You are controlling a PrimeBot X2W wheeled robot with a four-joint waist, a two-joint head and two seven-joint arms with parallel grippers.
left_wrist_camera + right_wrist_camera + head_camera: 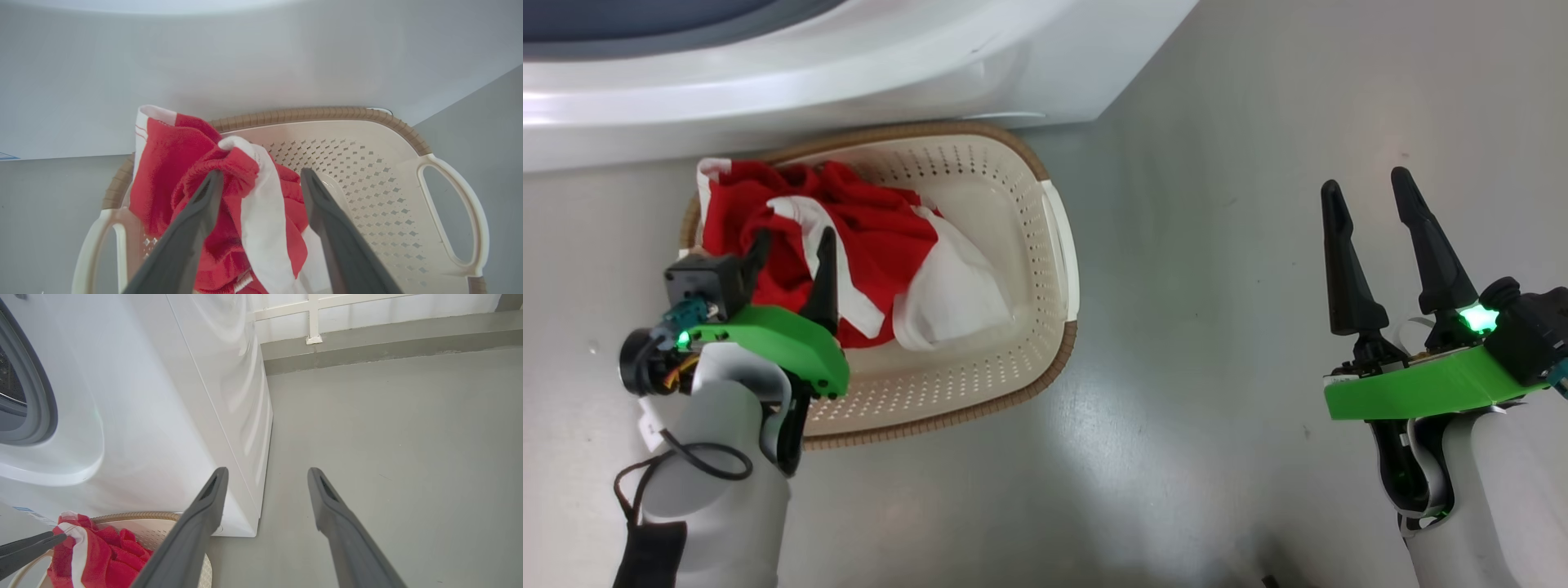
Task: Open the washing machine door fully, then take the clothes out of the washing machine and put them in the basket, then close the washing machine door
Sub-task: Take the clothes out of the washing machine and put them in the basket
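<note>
The red and white clothes [866,229] lie heaped in the left half of the cream basket [1045,367], which stands on the floor against the white washing machine [849,73]. My left gripper [792,249] hovers over that heap, open. In the left wrist view a fold of the clothes [171,163] lies below the left finger of this gripper [259,177], inside the basket [367,134]. My right gripper [1365,184] is open and empty over bare floor to the right. The washing machine door is out of view.
The right wrist view shows my right gripper [267,471] pointing past the washing machine's corner [245,457], with the grey gasket opening [36,396] at far left. Grey floor [388,437] stretches right toward a low wall ledge [367,347].
</note>
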